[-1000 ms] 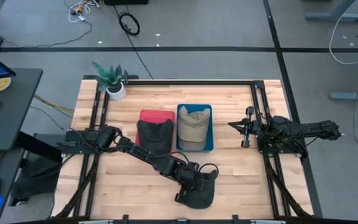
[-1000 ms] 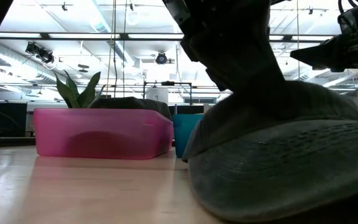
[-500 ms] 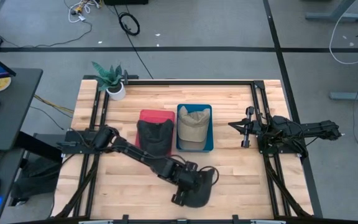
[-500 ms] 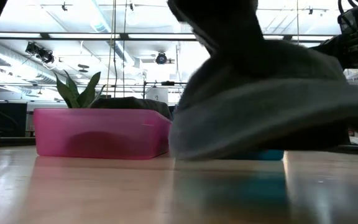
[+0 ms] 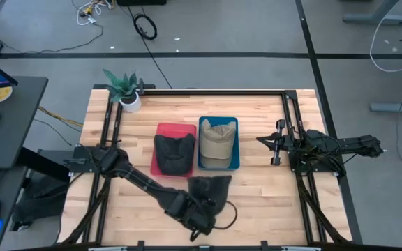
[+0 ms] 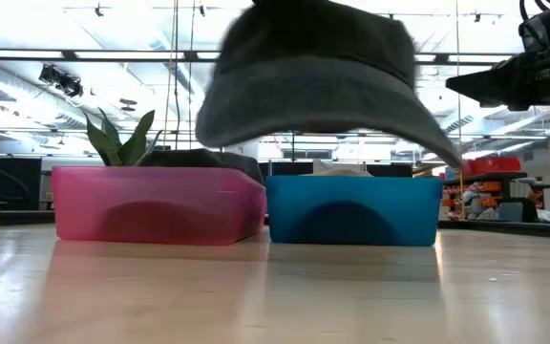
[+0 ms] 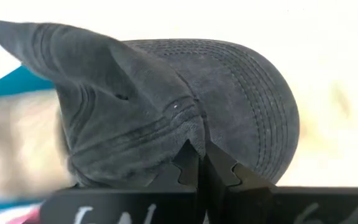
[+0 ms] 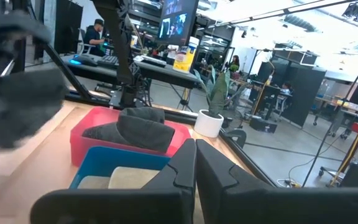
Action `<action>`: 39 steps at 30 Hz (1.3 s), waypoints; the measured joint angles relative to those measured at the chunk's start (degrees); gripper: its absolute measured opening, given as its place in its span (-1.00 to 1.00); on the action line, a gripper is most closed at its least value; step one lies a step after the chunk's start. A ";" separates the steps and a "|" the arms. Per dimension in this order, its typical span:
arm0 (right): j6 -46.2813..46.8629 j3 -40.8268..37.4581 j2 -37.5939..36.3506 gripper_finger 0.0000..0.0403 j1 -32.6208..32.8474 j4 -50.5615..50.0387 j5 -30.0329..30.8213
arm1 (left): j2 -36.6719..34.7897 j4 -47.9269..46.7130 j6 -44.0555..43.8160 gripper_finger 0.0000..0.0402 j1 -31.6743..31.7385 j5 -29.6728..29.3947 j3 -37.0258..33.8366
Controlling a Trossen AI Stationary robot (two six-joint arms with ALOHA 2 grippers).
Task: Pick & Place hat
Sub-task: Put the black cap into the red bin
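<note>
While the left end effector stays out of this judgement as closed on a pinch of crown fabric, the dark grey hat hangs clear of the worktop just in front of the blue bin, appearing light, soft and floppy, best held at the crown seam; the right end effector is closed, empty, beside that bin.

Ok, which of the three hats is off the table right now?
The dark grey hat pinched in the left gripper; the other two sit in the pink and blue bins.
</note>
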 joint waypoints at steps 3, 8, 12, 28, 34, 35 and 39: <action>0.00 0.00 0.01 -0.93 -0.01 0.00 0.00 | 0.00 -7.55 -5.57 -0.99 -1.19 -7.82 2.09; 0.00 0.00 0.01 -0.93 0.01 0.00 -0.01 | -0.09 -24.55 -18.92 -0.99 -1.81 -17.11 4.32; 0.00 0.00 0.01 -0.93 -0.01 -0.01 -0.01 | -2.33 -25.31 -20.13 -0.99 -2.10 -18.27 2.22; 0.00 0.00 0.12 -0.93 -0.01 -0.04 -0.01 | -9.76 -25.53 -19.81 -0.99 0.97 -20.46 -12.18; 0.00 0.00 0.12 -0.93 0.00 -0.07 0.01 | -19.18 -24.27 -23.38 -0.99 3.05 -20.92 -26.53; 0.00 0.00 0.12 -0.93 -0.01 -0.07 -0.01 | -20.81 -22.86 -23.18 -0.99 3.21 -20.90 -28.64; 0.00 0.00 0.12 -0.93 0.01 -0.02 -0.01 | -26.99 -15.46 -18.04 -0.99 3.97 -20.69 -37.14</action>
